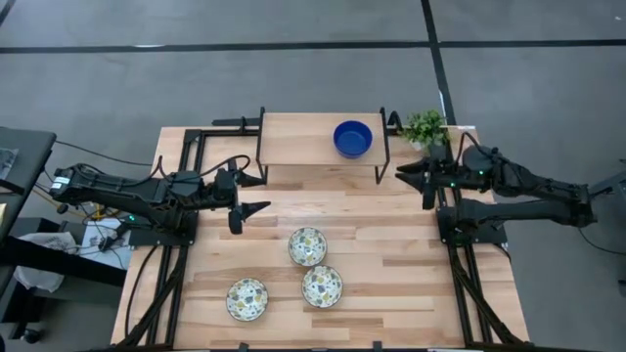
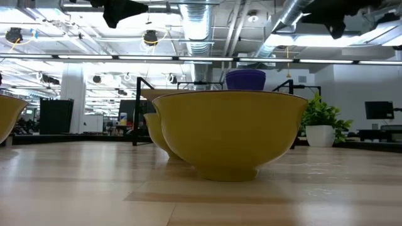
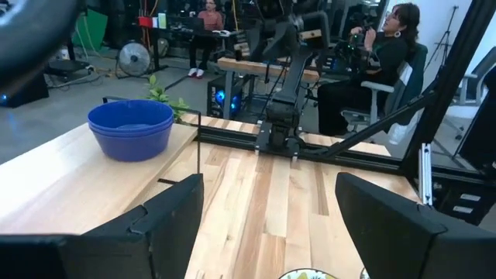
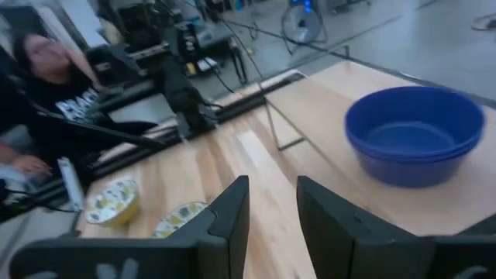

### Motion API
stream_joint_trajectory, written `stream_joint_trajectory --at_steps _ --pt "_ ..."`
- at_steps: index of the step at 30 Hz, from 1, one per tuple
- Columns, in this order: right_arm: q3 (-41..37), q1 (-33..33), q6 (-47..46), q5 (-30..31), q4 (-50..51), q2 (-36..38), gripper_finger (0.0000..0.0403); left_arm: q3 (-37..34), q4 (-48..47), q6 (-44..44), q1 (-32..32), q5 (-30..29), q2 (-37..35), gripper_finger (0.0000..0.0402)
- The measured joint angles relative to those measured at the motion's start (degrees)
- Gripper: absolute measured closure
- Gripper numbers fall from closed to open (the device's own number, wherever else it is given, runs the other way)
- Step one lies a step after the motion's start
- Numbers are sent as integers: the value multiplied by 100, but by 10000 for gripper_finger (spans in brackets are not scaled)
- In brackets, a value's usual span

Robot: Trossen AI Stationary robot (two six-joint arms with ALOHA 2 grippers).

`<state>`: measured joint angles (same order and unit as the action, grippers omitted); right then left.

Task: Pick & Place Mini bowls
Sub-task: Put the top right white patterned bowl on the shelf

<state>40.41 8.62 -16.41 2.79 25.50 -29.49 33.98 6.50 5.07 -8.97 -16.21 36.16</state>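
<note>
two arms hover off the table, left gripper (image 1: pixel 251 193) spread wide and empty, right gripper (image 1: pixel 415 173) partly parted, holding nothing. three patterned bowls (image 1: pixel 307 246) on the table (image 1: pixel 411 284). blue bowls (image 1: pixel 353 139) stacked on the shelf (image 1: pixel 293 142), count unclear.

The table (image 1: pixel 411 264) is pale wood in jointed planks, with a smooth, faintly sheened surface. The raised shelf (image 1: pixel 293 147) is the same light wood on thin black metal legs. The blue bowls (image 1: pixel 353 138) appear glossy, probably plastic. The patterned bowls (image 1: pixel 307 246) are glazed: speckled inside, plain smooth yellow outside. Both arms are matt black; gripper fingers (image 3: pixel 167 221) look like matt plastic.
</note>
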Motion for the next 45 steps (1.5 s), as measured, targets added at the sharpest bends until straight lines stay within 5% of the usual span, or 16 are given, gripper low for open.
stream_joint_trajectory --at_steps 20,45 --pt "-1644 -253 -464 40 -1121 1991 305 0 -4 36 1 -32 0 111" --pt "-2911 -304 -718 165 -2146 2370 305 0 -50 38 1 -68 0 111"
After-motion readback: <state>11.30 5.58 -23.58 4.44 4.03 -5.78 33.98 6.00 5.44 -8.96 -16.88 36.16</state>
